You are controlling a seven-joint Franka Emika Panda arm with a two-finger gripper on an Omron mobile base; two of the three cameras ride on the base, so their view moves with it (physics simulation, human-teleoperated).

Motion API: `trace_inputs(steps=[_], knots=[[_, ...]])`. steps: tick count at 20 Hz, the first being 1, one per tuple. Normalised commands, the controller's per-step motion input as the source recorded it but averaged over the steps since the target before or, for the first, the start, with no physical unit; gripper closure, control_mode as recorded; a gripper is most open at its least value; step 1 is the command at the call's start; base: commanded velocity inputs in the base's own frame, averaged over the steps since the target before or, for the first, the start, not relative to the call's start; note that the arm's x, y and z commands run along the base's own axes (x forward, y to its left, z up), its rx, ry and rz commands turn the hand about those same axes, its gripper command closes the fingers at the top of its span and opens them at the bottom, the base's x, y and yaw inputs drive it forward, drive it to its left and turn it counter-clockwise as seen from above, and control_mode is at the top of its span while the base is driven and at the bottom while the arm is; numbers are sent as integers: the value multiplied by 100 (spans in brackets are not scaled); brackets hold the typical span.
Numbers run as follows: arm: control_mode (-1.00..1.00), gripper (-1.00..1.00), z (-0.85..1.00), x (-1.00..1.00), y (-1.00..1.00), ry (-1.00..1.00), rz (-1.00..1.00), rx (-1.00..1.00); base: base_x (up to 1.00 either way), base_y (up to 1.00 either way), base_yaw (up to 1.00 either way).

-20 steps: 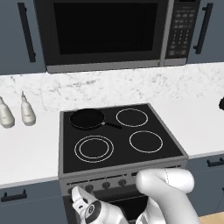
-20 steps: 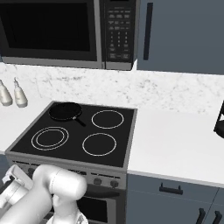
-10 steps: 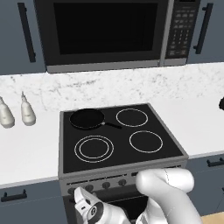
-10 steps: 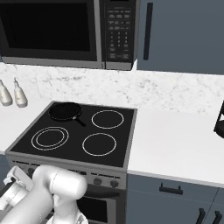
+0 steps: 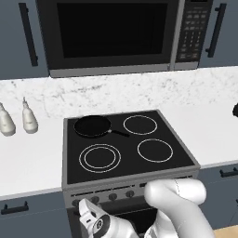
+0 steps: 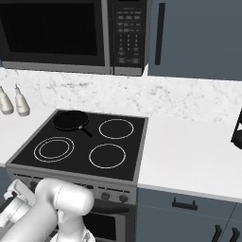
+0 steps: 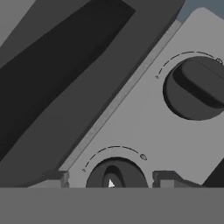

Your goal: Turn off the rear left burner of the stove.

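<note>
The stove [image 5: 128, 157] [image 6: 84, 142] is a black glass range with white ring marks. A black frying pan [image 5: 92, 126] [image 6: 70, 120] sits on the rear left burner and hides it. Small dark knobs [image 5: 113, 196] run along the grey front panel. My gripper [image 7: 111, 177] is open and pressed close to that panel, with one knob [image 7: 116, 174] between its fingertips [image 7: 54, 178] and small gaps either side. A second knob [image 7: 195, 88] shows up and to the right. From the base cameras the gripper [image 5: 85, 209] [image 6: 13, 193] is low at the panel's left end.
A black microwave [image 5: 111, 35] [image 6: 71, 33] hangs above the stove. Two pale bottles [image 5: 17, 121] [image 6: 12, 102] stand on the white counter at the left. A dark object [image 6: 237, 130] sits at the right edge. The oven door [image 7: 52, 65] lies below the panel.
</note>
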Motion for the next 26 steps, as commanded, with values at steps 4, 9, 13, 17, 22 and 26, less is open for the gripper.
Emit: trace_inputs(steps=[4,9,13,17,22,26], knots=[[-100,100,6,0,0,0,0,1,0,0,0],[-100,100,25,0,0,0,0,9,0,0,0],[-100,100,25,0,0,0,-3,25,0,0,0],[-100,100,23,0,-2,0,-8,37,0,0,0],[-100,100,23,-1,-10,0,-11,47,0,0,0],[-100,100,25,-2,-18,0,-11,54,0,0,0]])
